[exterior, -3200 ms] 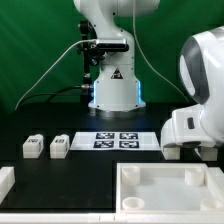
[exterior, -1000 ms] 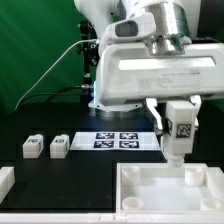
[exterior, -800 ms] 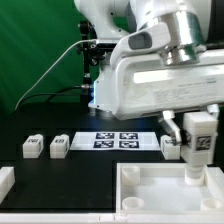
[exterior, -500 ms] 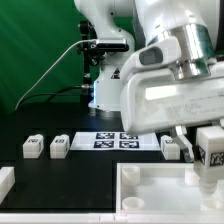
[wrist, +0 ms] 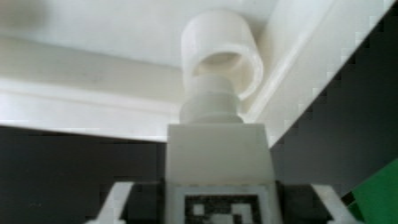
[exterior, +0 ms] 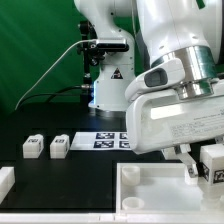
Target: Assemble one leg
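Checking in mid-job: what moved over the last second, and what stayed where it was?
The gripper, shut on the leg, carried it toward the exterior view's right. It is now low over the tray, near its right-hand corner. Nothing was let go. The loose legs, the marker board and the tray stayed put.

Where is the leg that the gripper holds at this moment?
The leg hangs in the gripper at the exterior view's right edge, over the right end of the tray.
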`<control>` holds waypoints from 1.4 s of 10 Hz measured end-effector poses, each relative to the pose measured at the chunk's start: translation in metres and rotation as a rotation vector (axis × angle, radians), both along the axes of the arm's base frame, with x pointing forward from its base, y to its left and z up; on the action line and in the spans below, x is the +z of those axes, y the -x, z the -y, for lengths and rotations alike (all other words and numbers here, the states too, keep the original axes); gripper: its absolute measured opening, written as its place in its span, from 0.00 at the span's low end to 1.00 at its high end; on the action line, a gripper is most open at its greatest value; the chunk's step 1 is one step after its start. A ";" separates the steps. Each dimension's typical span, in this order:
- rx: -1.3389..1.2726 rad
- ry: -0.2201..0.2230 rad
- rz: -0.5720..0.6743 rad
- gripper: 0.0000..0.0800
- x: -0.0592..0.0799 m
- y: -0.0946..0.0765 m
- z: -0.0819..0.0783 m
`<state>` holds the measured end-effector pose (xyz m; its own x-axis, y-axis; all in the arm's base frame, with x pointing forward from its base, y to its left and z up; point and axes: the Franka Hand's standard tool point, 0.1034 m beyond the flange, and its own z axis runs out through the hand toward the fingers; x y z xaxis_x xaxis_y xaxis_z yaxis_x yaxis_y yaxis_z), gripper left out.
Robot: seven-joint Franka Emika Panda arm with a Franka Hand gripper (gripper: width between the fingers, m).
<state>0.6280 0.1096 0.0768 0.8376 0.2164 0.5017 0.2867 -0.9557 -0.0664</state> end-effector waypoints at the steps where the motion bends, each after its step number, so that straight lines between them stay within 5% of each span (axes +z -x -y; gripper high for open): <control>1: -0.001 0.002 0.008 0.36 0.000 0.001 0.000; 10: 0.006 0.012 0.038 0.36 -0.002 0.010 -0.007; 14: -0.012 0.009 0.046 0.36 -0.014 0.009 -0.001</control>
<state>0.6193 0.1110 0.0631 0.8163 0.2114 0.5376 0.2777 -0.9596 -0.0444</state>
